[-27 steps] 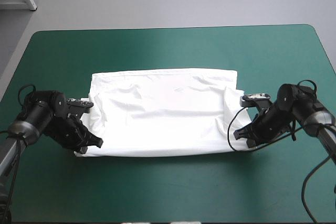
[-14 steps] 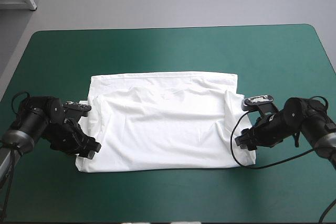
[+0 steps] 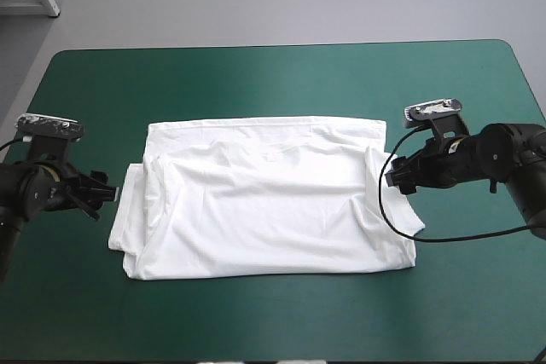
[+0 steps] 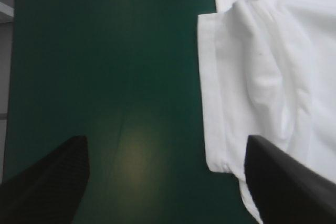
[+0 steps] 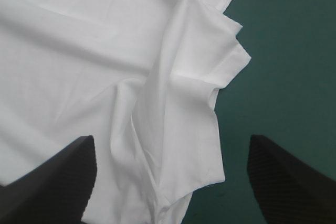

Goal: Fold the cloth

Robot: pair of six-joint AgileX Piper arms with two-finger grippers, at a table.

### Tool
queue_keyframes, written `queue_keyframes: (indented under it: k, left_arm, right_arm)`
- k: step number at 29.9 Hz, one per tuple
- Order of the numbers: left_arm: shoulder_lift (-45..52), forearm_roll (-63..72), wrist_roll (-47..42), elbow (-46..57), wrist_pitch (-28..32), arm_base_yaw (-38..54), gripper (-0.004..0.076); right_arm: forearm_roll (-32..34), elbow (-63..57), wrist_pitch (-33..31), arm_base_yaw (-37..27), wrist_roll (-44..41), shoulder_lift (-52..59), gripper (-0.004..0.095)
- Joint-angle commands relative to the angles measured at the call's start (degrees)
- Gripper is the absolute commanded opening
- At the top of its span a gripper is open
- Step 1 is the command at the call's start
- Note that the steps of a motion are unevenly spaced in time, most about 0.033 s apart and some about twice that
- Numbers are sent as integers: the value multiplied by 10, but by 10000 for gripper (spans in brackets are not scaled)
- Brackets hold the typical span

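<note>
T-shirt [image 3: 264, 202] lies folded flat in the middle of the teal-green table [image 3: 273, 74]. The left gripper [image 3: 102, 193] sits just beside its left sleeve, fingers spread wide, holding nothing. The right gripper [image 3: 394, 178], over the right edge, is spread wide and empty too.

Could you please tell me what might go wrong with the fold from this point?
1. The left sleeve and right sleeve stick out past the body of the T-shirt; another fold may leave them hanging out.
2. Wrinkles cross the top layer and could get pressed in.
3. The left gripper and right gripper are open and off the cloth; a regrasp might pinch only one layer.
</note>
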State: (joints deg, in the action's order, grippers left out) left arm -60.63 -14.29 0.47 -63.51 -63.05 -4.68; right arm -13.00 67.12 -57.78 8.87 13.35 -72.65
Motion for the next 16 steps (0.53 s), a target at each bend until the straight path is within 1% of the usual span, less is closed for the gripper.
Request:
queue_keyframes:
  k: [1,4,6,9,11,16]
  left_arm:
    - [22,-46,-55,25,52,2,589]
    - [13,-60,-107,81,102,5,562]
    - [3,-20,-108,120,149,20,543]
    - [-21,35,-99,169,223,54,540]
    - [-41,59,-87,188,257,75,540]
    - [-110,75,-44,195,283,104,540]
  right_arm:
    - [-8,17,15,1,-1,18,742]
    - [-17,17,6,1,-1,18,742]
    - [-22,17,-7,1,-1,18,742]
    - [-36,17,-17,1,1,18,742]
    - [-45,17,-22,1,4,19,742]
    - [-56,17,-31,1,4,21,740]
